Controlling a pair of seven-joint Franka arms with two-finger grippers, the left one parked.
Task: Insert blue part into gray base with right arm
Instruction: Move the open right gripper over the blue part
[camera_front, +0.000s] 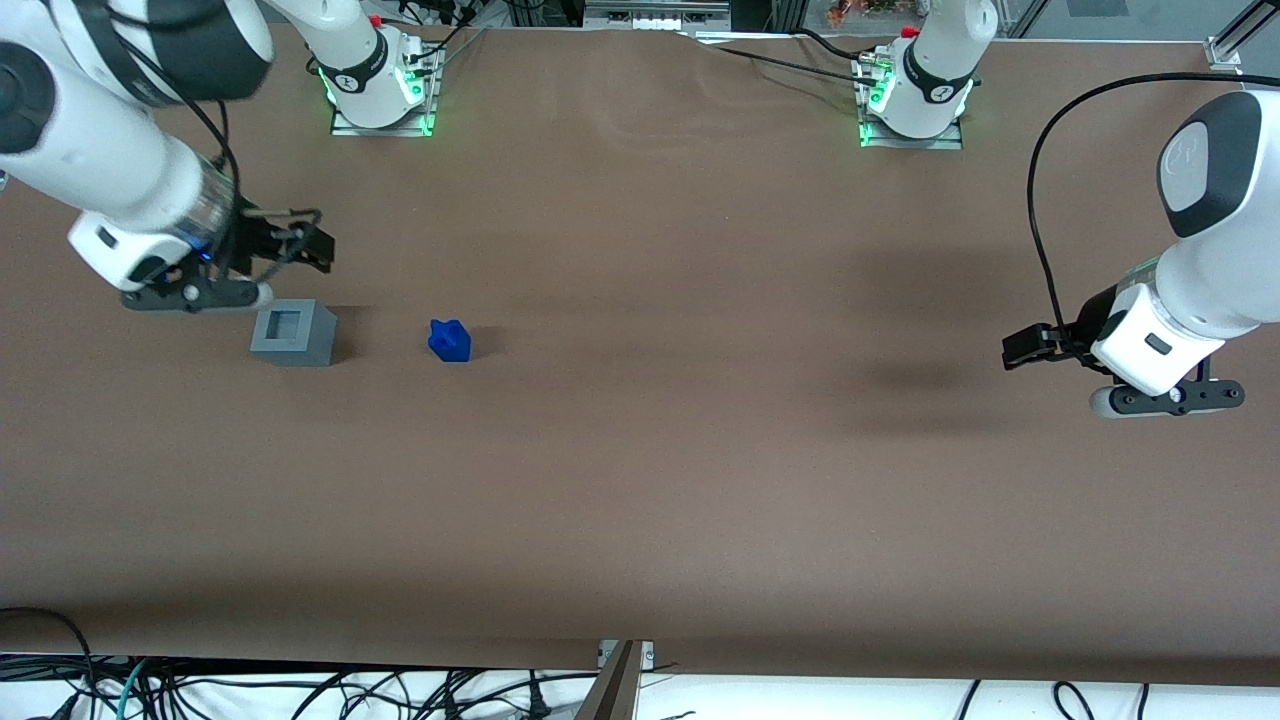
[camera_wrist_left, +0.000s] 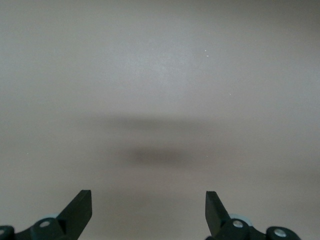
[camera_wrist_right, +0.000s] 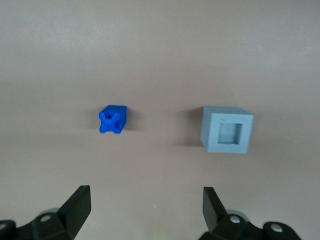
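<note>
The blue part (camera_front: 450, 340) (camera_wrist_right: 112, 119) lies on the brown table, its notched top facing up. Beside it, toward the working arm's end, stands the gray base (camera_front: 294, 332) (camera_wrist_right: 226, 129) with its square recess upward. My right gripper (camera_front: 310, 246) (camera_wrist_right: 146, 205) hovers above the table, farther from the front camera than the gray base and close to it. Its fingers (camera_wrist_right: 80, 202) are spread wide with only bare table between them. It touches neither object.
The brown table (camera_front: 660, 450) stretches wide toward the parked arm's end. Two arm bases (camera_front: 378, 80) with green lights stand at the edge farthest from the front camera. Cables (camera_front: 300, 690) hang below the near edge.
</note>
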